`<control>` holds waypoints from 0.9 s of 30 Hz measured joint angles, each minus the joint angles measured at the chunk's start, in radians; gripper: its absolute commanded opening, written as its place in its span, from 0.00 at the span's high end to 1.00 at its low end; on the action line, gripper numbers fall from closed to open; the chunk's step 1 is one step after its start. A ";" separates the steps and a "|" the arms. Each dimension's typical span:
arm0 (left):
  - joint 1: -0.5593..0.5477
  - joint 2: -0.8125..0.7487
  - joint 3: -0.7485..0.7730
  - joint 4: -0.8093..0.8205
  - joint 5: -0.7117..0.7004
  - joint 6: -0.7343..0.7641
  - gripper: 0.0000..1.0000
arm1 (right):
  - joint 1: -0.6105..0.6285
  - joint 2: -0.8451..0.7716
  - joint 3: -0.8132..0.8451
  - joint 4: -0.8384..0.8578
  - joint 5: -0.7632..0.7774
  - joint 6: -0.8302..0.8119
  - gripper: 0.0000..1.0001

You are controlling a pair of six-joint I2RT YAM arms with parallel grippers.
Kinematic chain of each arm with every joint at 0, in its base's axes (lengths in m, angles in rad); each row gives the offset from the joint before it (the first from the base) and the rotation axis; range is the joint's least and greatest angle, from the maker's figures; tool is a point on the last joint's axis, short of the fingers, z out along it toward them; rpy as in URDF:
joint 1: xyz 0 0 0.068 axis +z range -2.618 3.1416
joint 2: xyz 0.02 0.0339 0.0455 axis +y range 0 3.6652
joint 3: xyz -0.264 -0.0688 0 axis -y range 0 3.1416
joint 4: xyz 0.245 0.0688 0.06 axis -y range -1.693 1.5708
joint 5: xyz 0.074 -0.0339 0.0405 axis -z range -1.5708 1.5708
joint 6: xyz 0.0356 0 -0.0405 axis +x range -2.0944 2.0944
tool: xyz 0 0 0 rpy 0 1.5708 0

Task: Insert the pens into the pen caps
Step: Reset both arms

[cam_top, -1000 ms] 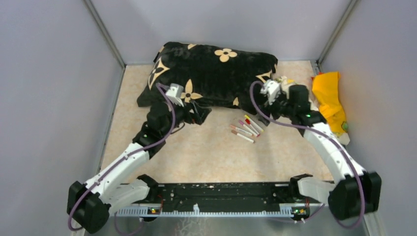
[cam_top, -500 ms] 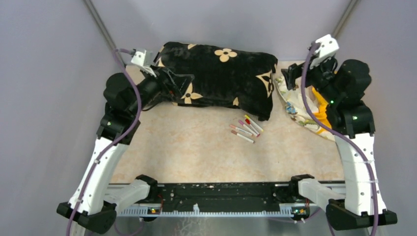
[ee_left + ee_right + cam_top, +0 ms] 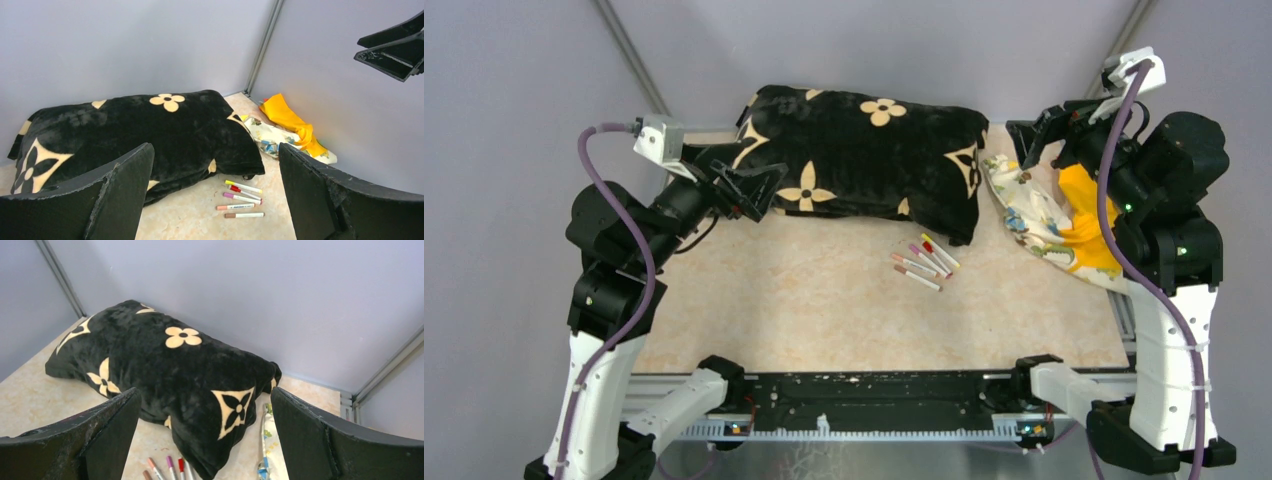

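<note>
Beige marbled tabletop, grey walls on three sides. We count five thin white marker pens with coloured ends lying side by side on it, just beside the near right corner of the black plush cushion with cream flowers. We cannot make out any separate caps. Left hand hangs at the cushion's left end, fingers wide apart and holding nothing. Right hand hangs above the white patterned cloth beside the yellow cloth, fingers likewise apart and empty.
</note>
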 measured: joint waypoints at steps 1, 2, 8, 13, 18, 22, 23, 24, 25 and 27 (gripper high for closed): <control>0.000 -0.006 0.000 -0.009 0.000 0.002 0.01 | 0.000 0.007 0.007 -0.005 -0.003 0.003 0.01; 0.000 -0.010 0.000 -0.016 -0.001 0.003 0.01 | 0.000 0.013 0.013 -0.009 -0.007 0.006 0.01; 0.000 -0.029 -0.011 -0.035 0.000 0.019 0.01 | 0.000 0.034 0.018 -0.031 -0.040 -0.005 0.01; 0.000 -0.054 -0.059 -0.035 0.002 0.026 0.01 | 0.000 0.032 0.018 -0.039 -0.049 -0.020 0.01; 0.000 -0.067 -0.107 -0.031 0.002 0.028 0.01 | 0.000 0.027 0.012 -0.039 -0.048 -0.029 0.01; 0.000 -0.077 -0.139 -0.024 0.003 0.028 0.01 | 0.000 0.012 -0.017 -0.038 -0.043 -0.031 0.01; 0.000 -0.078 -0.143 -0.024 0.003 0.028 0.01 | 0.000 0.010 -0.021 -0.040 -0.043 -0.031 0.01; 0.000 -0.079 -0.145 -0.023 0.003 0.029 0.01 | 0.000 0.008 -0.025 -0.040 -0.042 -0.031 0.01; 0.000 -0.081 -0.147 -0.022 0.003 0.030 0.01 | 0.000 0.008 -0.028 -0.039 -0.042 -0.031 0.01; 0.000 -0.085 -0.148 -0.021 0.003 0.031 0.01 | 0.000 0.006 -0.032 -0.040 -0.040 -0.030 0.01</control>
